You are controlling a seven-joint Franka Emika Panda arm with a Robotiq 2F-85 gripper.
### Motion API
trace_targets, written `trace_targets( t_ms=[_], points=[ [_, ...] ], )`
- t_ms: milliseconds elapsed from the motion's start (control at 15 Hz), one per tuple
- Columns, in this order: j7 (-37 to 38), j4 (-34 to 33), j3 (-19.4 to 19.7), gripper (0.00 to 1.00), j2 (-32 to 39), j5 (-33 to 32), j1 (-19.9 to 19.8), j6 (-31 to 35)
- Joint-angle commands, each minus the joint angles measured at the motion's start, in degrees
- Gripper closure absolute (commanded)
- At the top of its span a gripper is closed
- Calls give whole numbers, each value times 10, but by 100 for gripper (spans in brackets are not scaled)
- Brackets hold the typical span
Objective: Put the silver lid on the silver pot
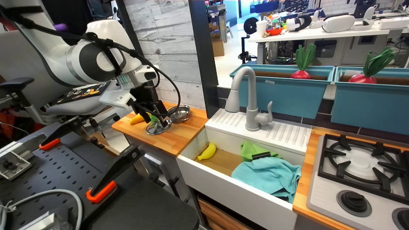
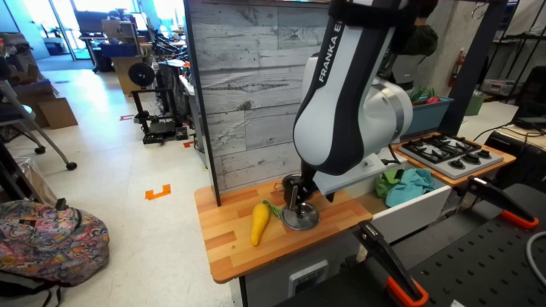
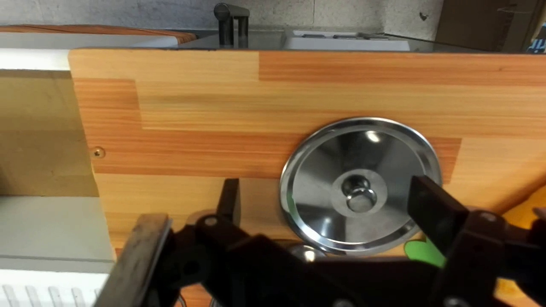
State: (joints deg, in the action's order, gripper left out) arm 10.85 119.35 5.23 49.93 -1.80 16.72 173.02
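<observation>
The silver lid (image 3: 337, 162) lies flat on the wooden counter with its round knob up. It shows in both exterior views (image 1: 156, 128) (image 2: 305, 221). The silver pot (image 1: 180, 114) stands upright beside the lid, towards the wall. In an exterior view (image 2: 291, 178) the gripper hides most of it, and in the wrist view only a shiny sliver (image 3: 308, 254) shows below the lid. My gripper (image 3: 325, 192) is open and empty, pointing down over the lid. The lid's knob is between the fingers, nearer the right finger in the wrist view. Contact with the lid cannot be told.
A yellow vegetable with a green stem (image 2: 260, 222) lies beside the lid. The sink (image 1: 236, 188) holds a yellow banana (image 1: 207, 152) and green and blue cloths (image 1: 268, 174). A grey faucet (image 1: 252, 105) stands behind the sink. A plank wall (image 2: 256, 94) rises behind the counter (image 2: 230, 251).
</observation>
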Motion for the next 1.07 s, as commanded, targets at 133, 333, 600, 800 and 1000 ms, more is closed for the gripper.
trace_targets(
  t_ms=[133, 333, 600, 800, 1000],
  points=[
    [-8, -25, 0, 0, 9, 2, 0, -25],
    [-18, -35, -8, 0, 15, 0, -9, -26],
    [-36, -50, -25, 0, 26, -2, -23, -31],
    [-45, -57, -28, 26, 30, -4, -24, -38],
    [-51, -62, -28, 51, 34, -6, -23, -42]
  ],
)
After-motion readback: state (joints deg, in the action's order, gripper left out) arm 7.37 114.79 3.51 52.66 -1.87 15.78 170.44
